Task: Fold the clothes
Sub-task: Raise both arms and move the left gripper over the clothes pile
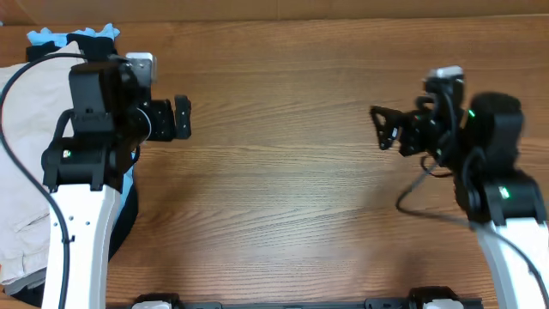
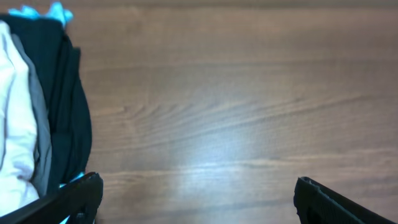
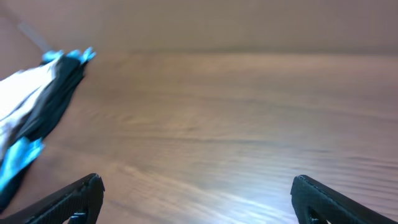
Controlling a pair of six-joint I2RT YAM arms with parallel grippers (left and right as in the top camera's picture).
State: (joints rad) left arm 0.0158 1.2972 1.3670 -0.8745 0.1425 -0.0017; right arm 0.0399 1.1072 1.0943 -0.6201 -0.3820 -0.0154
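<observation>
Beige shorts (image 1: pixel 21 172) lie heaped on the worktop (image 1: pixel 283 197) (far left); left claw (image 1: pixel 184 118) and right claw (image 1: pixel 381 129) both spread, empty.

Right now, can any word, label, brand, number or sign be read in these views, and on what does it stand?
No readable text in any view.
Beige shorts: no label showing.
Left arm and right arm: no legible markings at this size.
</observation>
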